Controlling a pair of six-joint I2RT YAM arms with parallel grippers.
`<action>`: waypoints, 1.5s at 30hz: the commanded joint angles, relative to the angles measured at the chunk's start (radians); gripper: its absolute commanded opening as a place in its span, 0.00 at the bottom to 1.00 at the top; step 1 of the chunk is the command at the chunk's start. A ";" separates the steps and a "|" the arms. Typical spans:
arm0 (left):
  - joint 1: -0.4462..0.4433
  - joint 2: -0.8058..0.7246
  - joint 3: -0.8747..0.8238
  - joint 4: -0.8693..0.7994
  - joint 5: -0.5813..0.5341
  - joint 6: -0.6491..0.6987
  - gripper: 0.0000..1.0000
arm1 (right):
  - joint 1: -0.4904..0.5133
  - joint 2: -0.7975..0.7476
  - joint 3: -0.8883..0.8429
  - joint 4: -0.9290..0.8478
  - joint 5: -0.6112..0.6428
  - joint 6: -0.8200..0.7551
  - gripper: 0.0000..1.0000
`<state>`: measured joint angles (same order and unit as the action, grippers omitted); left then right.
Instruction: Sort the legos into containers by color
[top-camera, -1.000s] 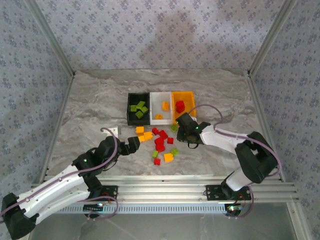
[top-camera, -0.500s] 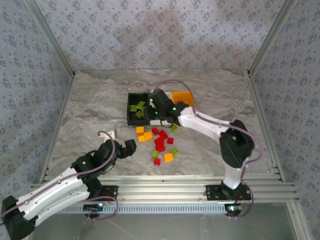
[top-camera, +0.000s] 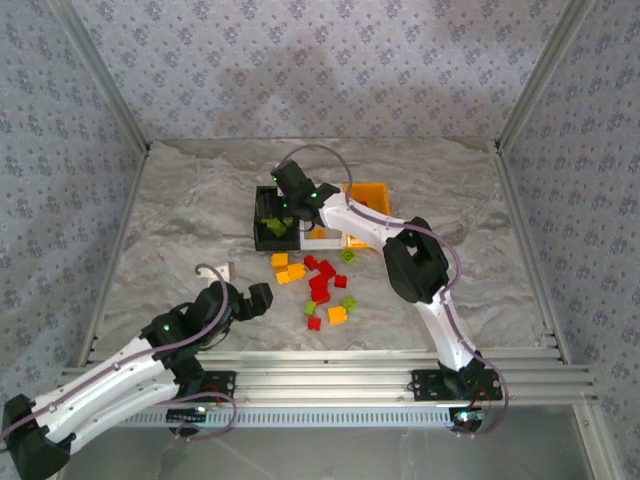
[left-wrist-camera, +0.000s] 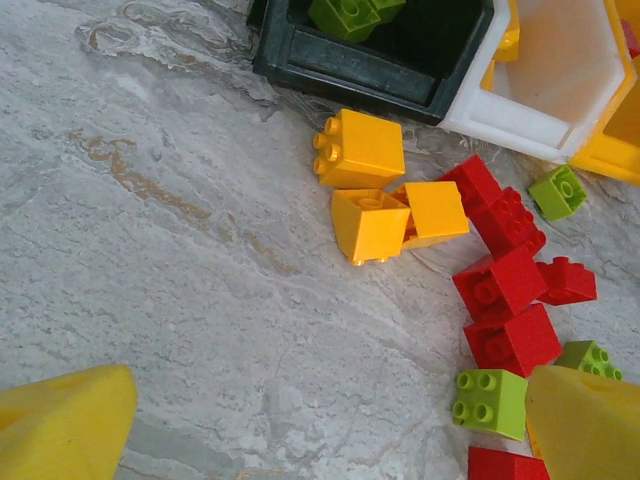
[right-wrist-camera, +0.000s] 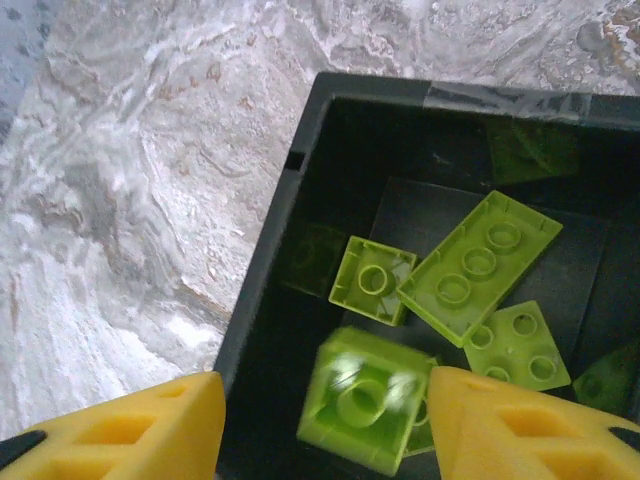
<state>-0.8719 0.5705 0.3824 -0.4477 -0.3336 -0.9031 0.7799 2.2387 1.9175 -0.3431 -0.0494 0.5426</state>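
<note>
My right gripper (top-camera: 285, 200) (right-wrist-camera: 325, 420) hangs open over the black bin (top-camera: 260, 240) (right-wrist-camera: 265, 230). A blurred lime green lego (right-wrist-camera: 365, 410) sits loose between its fingers, close to the right one, above several green legos (right-wrist-camera: 480, 265) lying in the bin. The white bin (top-camera: 322, 195) and orange-yellow bin (top-camera: 372, 190) stand to the right of the black one. Loose red, yellow-orange and green legos (top-camera: 320, 285) lie in front of the bins. My left gripper (top-camera: 262, 296) (left-wrist-camera: 330, 430) is open over bare table, left of a green lego (left-wrist-camera: 490, 400) and red legos (left-wrist-camera: 500, 285).
A small white part of the left arm is above the marble table left of the pile. Three yellow-orange legos (left-wrist-camera: 368, 190) rest just in front of the black bin (left-wrist-camera: 340, 70). Patterned walls enclose the table on three sides. The right arm stretches across the white bin.
My right arm swung left from the pile's right side to above the black bin and opened, letting a green lego go. My left gripper drew back slightly toward the near edge.
</note>
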 joint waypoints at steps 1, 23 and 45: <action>-0.004 -0.011 -0.001 -0.022 0.017 0.004 1.00 | -0.001 -0.031 0.041 -0.020 -0.006 -0.013 0.62; -0.080 0.518 0.168 0.277 0.262 0.197 0.89 | -0.051 -0.881 -0.992 0.073 0.126 0.110 0.64; -0.182 0.987 0.395 0.190 0.215 0.267 0.41 | -0.150 -1.194 -1.236 0.042 0.148 0.155 0.66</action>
<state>-1.0496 1.5440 0.7498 -0.2214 -0.1089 -0.6434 0.6403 1.0733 0.6914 -0.2878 0.0761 0.6846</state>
